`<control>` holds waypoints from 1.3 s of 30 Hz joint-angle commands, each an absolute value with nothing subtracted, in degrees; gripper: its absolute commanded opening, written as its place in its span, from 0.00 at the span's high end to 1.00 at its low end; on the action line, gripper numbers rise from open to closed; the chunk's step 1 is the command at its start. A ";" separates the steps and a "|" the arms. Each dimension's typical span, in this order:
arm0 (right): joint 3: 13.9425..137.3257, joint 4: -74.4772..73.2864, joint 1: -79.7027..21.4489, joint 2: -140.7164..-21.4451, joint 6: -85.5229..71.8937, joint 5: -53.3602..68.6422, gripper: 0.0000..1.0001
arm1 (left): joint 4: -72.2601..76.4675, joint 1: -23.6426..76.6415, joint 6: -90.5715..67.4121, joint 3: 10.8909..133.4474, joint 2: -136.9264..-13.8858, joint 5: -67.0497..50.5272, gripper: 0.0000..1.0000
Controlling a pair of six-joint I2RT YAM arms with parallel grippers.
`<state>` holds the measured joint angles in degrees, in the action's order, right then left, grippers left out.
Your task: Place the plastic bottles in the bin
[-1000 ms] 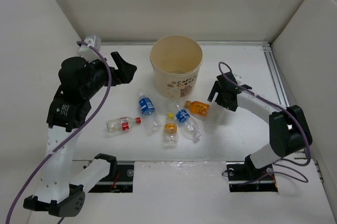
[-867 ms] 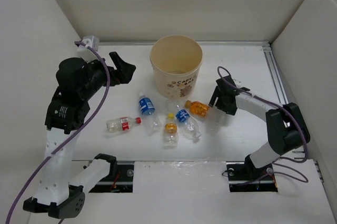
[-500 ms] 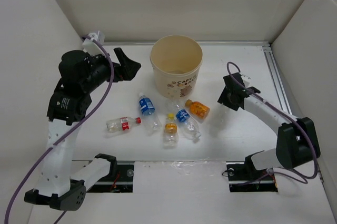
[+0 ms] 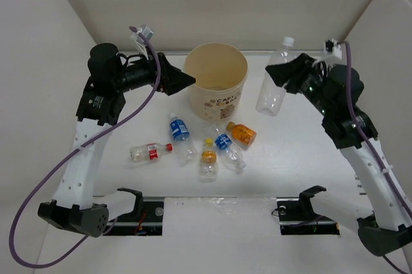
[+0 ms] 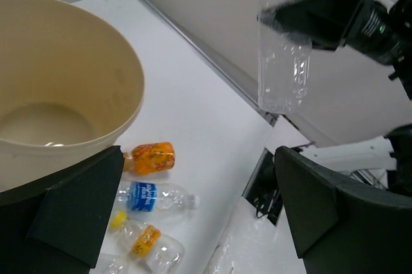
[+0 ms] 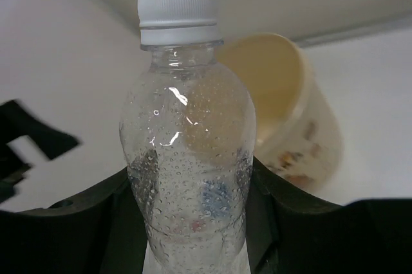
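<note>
My right gripper (image 4: pixel 288 76) is shut on a plain clear plastic bottle (image 4: pixel 273 81) with a white cap, held in the air to the right of the bin (image 4: pixel 222 99). In the right wrist view the bottle (image 6: pixel 187 152) stands cap up between my fingers (image 6: pixel 273 219), with the tan bin (image 6: pixel 302 126) behind it. My left gripper (image 4: pixel 179 82) is open and empty, just left of the bin's rim. Several bottles lie in front of the bin: blue-labelled (image 4: pixel 179 130), red-labelled (image 4: pixel 149 152), yellow-capped (image 4: pixel 208 159), another blue-labelled (image 4: pixel 227 145) and orange (image 4: pixel 243 133).
White walls enclose the table on the left, back and right. A metal rail (image 4: pixel 338 97) runs along the table's right side. The left wrist view shows the bin (image 5: pixel 96 100), the orange bottle (image 5: pixel 150 158) and the held bottle (image 5: pixel 283 62) high up.
My right gripper shut on the clear bottle on the table and lifted it up and back, beside the bin. My left gripper swung right toward the bin's rim.
</note>
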<state>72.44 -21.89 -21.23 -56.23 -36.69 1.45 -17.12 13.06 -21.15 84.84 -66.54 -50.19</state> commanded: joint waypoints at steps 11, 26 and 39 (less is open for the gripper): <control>95.26 6.49 -43.58 -83.22 -37.35 21.80 1.00 | -0.53 13.10 -26.10 78.31 -61.79 -59.51 0.00; 102.66 13.10 -46.93 -91.66 -40.69 24.95 1.00 | 5.70 13.10 -30.31 73.75 -65.22 -60.47 0.12; 85.91 8.73 -27.72 -77.98 -36.32 14.16 0.00 | 13.71 13.10 -29.27 79.97 -70.74 -39.13 0.86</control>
<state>90.39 9.30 -34.65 -85.60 -39.20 21.17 10.59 13.13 -32.58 75.85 -68.14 -48.58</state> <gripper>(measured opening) 0.998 0.423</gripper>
